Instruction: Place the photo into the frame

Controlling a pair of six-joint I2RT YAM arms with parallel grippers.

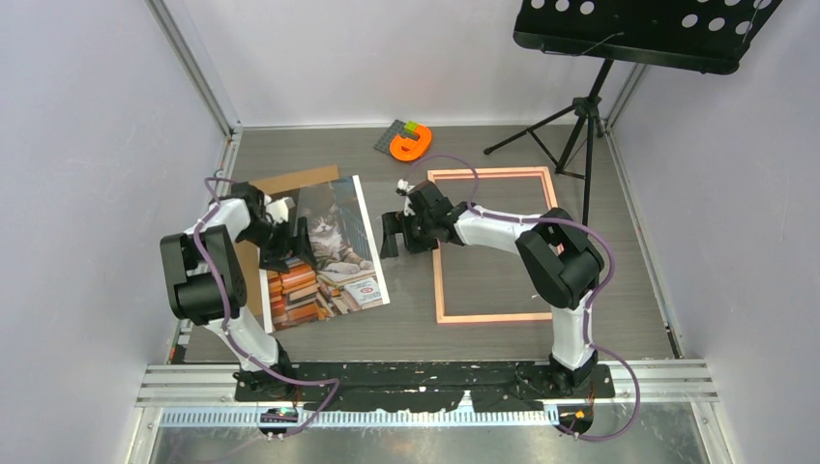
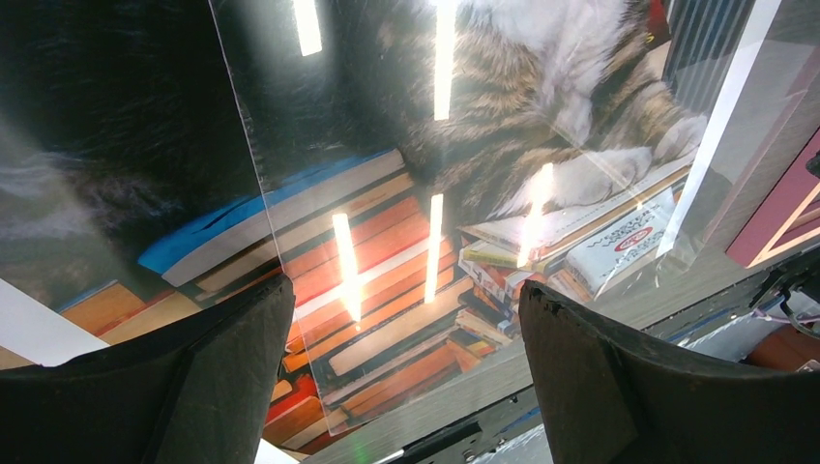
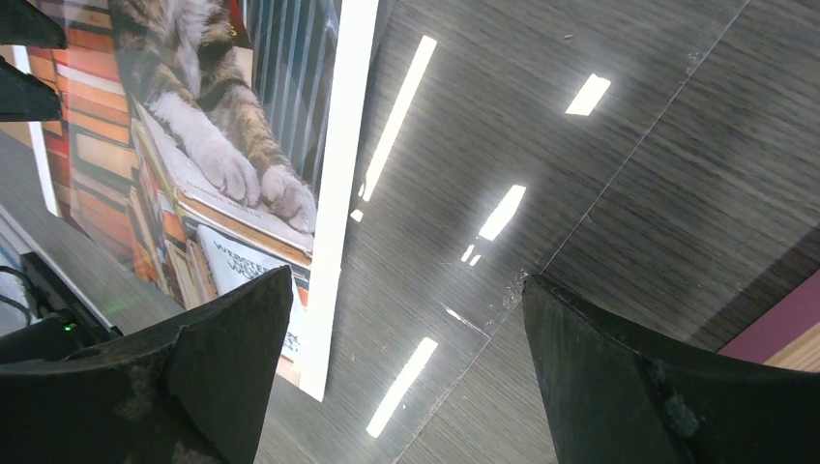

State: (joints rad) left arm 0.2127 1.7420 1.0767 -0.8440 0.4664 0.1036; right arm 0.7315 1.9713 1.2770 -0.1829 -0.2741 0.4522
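We see a grey wood-grain bench [image 1: 406, 333] between white walls [image 1: 387, 58], the photo [image 1: 329, 256] flat at left, the frame [image 1: 436, 280] at right, and the left pincer [image 2: 406, 285] and right pincer [image 3: 407, 275] spread, gripping nothing.

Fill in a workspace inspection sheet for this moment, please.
Surface: dark wood-grain table.
Job's things: photo flat at left; frame flat at right, apart.
Clutter: brown board showing past photo's far edge; orange piece at far edge.
Claws: left claw open above photo; right claw open between photo and frame.
Cables: purple cable along each arm.
Surroundings: music stand far right; white walls.
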